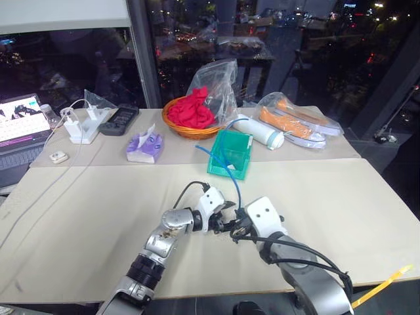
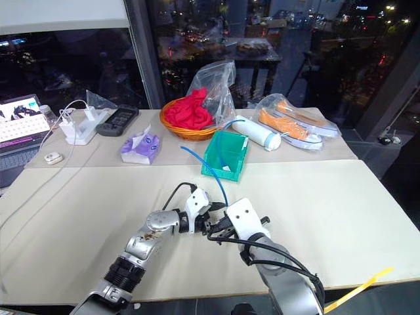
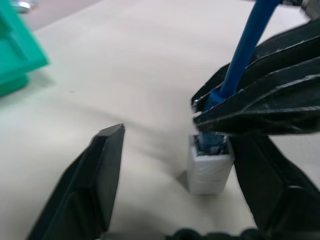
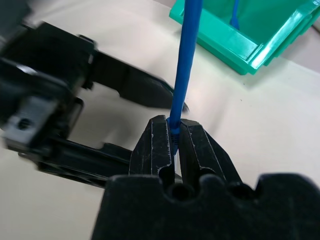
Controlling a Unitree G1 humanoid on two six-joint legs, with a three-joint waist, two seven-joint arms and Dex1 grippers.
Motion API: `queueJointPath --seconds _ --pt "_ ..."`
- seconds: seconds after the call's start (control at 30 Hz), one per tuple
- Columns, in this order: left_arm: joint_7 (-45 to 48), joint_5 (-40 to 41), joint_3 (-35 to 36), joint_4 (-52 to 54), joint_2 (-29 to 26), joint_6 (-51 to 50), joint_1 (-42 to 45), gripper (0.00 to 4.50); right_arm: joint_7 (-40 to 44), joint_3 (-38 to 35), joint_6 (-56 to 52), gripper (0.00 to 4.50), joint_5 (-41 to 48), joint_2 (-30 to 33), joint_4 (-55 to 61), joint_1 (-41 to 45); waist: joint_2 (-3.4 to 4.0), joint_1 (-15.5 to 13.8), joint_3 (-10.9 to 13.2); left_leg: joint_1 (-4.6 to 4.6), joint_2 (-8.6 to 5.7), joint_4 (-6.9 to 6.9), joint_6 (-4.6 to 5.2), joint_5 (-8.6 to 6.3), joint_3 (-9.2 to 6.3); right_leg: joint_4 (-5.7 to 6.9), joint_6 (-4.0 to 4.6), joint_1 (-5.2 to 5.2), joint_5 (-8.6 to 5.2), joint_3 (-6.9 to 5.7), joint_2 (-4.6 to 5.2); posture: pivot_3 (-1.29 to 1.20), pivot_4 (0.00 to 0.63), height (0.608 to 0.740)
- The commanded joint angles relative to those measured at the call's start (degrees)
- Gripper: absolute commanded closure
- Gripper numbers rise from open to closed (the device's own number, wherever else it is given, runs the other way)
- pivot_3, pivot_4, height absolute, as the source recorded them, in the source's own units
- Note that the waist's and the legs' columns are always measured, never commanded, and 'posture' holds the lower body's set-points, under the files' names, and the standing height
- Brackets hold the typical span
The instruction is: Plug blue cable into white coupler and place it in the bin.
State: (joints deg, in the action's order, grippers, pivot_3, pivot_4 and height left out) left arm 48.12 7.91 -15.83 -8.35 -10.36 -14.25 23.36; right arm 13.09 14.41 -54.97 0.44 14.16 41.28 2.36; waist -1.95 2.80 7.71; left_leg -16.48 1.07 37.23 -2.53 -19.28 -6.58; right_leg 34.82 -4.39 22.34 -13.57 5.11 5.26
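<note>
on the beige surface, the robot's right hand is clamped on the blue cable just above its plug, which sits seated in the top of the white coupler. the left hand stands with its fingers spread on either side of the coupler, one finger close against it, gripping nothing. the cable rises from the pinch and leans left, its far end free in the air outside the teal bin. the cord looks light and limp, the coupler small, stiff and easily knocked loose; the surest hold appears to be at the plug boot, where the right hand has it, so the joined pair hangs below on its way to the bin.
</note>
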Motion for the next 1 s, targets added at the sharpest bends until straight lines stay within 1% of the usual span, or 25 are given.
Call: queueJointPath --seconds 0.03,0.1,0.17,0.23,0.33,0.43,0.5,0.57,0.67,0.73,0.77,0.83,0.87,0.9,0.97,1.0 --pt "0.0 3.1 3.0 8.5 -2.6 -2.2 -2.7 1.18 2.8 -10.1 -9.2 4.5 5.6 -1.4 1.8 1.6 0.16 -0.1 0.3 -0.16 0.0 0.0 -0.05 0.03 0.0 -0.01 -0.01 0.12 0.01 0.0 0.01 0.0 0.15 0.723" --pt "-0.4 4.3 3.9 13.1 -4.2 -4.4 -5.2 1.18 5.3 -18.6 -13.1 4.5 10.8 -3.3 4.6 7.1 0.23 -0.2 0.4 -0.34 -0.02 0.01 -0.16 0.09 -0.06 0.06 0.07 0.66 0.06 0.0 0.01 0.0 0.15 0.723" --pt "-0.9 5.3 4.5 16.4 -5.0 -6.1 -6.8 1.18 7.0 -23.9 -16.8 4.5 14.5 -4.0 5.4 12.0 0.52 -0.3 0.6 -1.05 -0.07 0.06 -0.51 0.29 -0.12 0.11 0.56 1.36 0.52 0.01 0.04 0.0 0.15 0.723" --pt "-1.6 6.5 5.4 19.7 -5.7 -7.9 -8.1 1.18 8.0 -28.4 -19.9 4.5 17.8 -4.5 3.4 20.3 0.72 -0.5 0.9 -1.83 -0.21 0.14 -0.84 0.48 -0.23 0.16 0.54 2.14 0.77 -0.01 0.14 0.0 0.15 0.723" --pt "-3.2 7.4 6.6 22.7 -6.3 -9.7 -9.0 1.18 7.2 -32.4 -20.7 4.5 19.8 -4.6 -3.9 32.1 1.0 -0.4 1.6 -2.09 -0.23 0.26 -0.85 0.49 -0.24 0.13 0.53 2.31 0.88 -0.03 0.18 0.0 0.15 0.723" --pt "-5.0 8.2 7.5 23.8 -6.1 -10.7 -9.0 1.18 6.0 -32.7 -18.3 4.5 20.1 -4.6 -12.8 40.6 1.02 -0.3 1.6 -2.09 -0.23 0.24 -0.81 0.47 -0.26 0.14 0.54 2.34 0.87 -0.08 0.17 0.0 0.15 0.723" --pt "-6.0 8.2 7.6 24.1 -5.9 -10.6 -9.2 1.18 5.4 -31.0 -14.6 4.5 19.0 -4.6 -20.3 44.5 1.03 -0.3 1.6 -2.11 -0.23 0.23 -0.78 0.46 -0.26 0.11 0.54 2.34 0.87 -0.09 0.18 0.0 0.15 0.723" --pt "-6.9 8.2 7.5 24.7 -5.9 -10.4 -9.5 1.18 5.4 -27.2 -8.5 4.5 16.3 -3.6 -29.1 47.0 1.03 -0.1 1.6 -2.16 -0.23 0.24 -0.77 0.45 -0.25 0.09 0.54 2.35 0.88 -0.11 0.2 0.0 0.15 0.723" --pt "-8.2 8.3 7.5 25.5 -6.0 -10.3 -9.7 1.18 3.5 -24.4 -1.1 4.5 12.6 -2.3 -42.0 49.8 1.04 0.0 1.6 -2.39 -0.24 0.24 -0.78 0.45 -0.21 0.12 0.53 2.6 0.88 -0.11 0.24 0.0 0.15 0.723" --pt "-8.9 8.4 7.7 26.1 -6.1 -10.4 -9.9 1.1 3.4 -23.3 3.6 3.61 11.3 -1.9 -49.2 51.9 1.04 0.0 1.6 -2.79 -0.24 0.51 -1.14 0.66 -0.2 0.25 0.53 2.95 0.89 -0.12 0.24 0.0 0.15 0.723" --pt "-9.3 8.4 7.8 26.3 -6.2 -10.4 -9.9 1.1 3.5 -23.0 5.2 3.51 11.1 -1.8 -51.5 52.8 1.05 0.0 1.6 -2.88 -0.25 0.58 -1.15 0.66 -0.2 0.31 0.51 3.01 0.91 -0.13 0.24 0.0 0.15 0.723" --pt "-9.8 8.4 7.9 26.6 -6.5 -10.4 -10.1 1.1 3.6 -23.0 7.1 2.73 11.1 -1.6 -54.4 54.2 1.06 0.2 1.6 -2.96 -0.29 0.61 -1.15 0.66 -0.15 0.3 0.42 3.02 0.97 -0.13 0.32 0.0 0.15 0.723" --pt "-10.1 8.4 8.0 26.9 -6.7 -10.3 -10.3 1.1 3.4 -23.6 7.3 2.46 11.4 -1.2 -54.9 54.8 1.06 0.3 1.6 -2.98 -0.29 0.61 -1.15 0.66 -0.13 0.3 0.4 3.02 1.01 -0.12 0.32 0.0 0.15 0.723" --pt "-10.4 8.4 8.1 27.1 -6.9 -10.3 -10.4 1.1 3.4 -23.9 7.4 2.03 11.6 -0.9 -55.2 55.2 1.06 0.5 1.6 -3.01 -0.29 0.62 -1.15 0.66 -0.13 0.3 0.39 3.02 1.01 -0.13 0.32 0.0 0.15 0.723" --pt "-11.2 8.6 8.9 27.9 -7.0 -10.2 -10.7 1.1 3.5 -24.5 6.5 1.42 12.3 0.1 -54.0 55.3 1.06 0.7 1.6 -3.08 -0.29 0.62 -1.15 0.66 -0.13 0.28 0.38 3.05 1.02 -0.13 0.33 0.0 0.15 0.723" --pt "-11.6 8.9 9.3 28.6 -7.1 -10.5 -10.9 1.1 3.7 -25.5 5.0 1.08 13.4 0.8 -51.5 54.8 1.06 0.7 1.6 -3.09 -0.29 0.62 -1.15 0.66 -0.13 0.28 0.37 3.05 1.02 -0.15 0.34 0.0 0.15 0.723"
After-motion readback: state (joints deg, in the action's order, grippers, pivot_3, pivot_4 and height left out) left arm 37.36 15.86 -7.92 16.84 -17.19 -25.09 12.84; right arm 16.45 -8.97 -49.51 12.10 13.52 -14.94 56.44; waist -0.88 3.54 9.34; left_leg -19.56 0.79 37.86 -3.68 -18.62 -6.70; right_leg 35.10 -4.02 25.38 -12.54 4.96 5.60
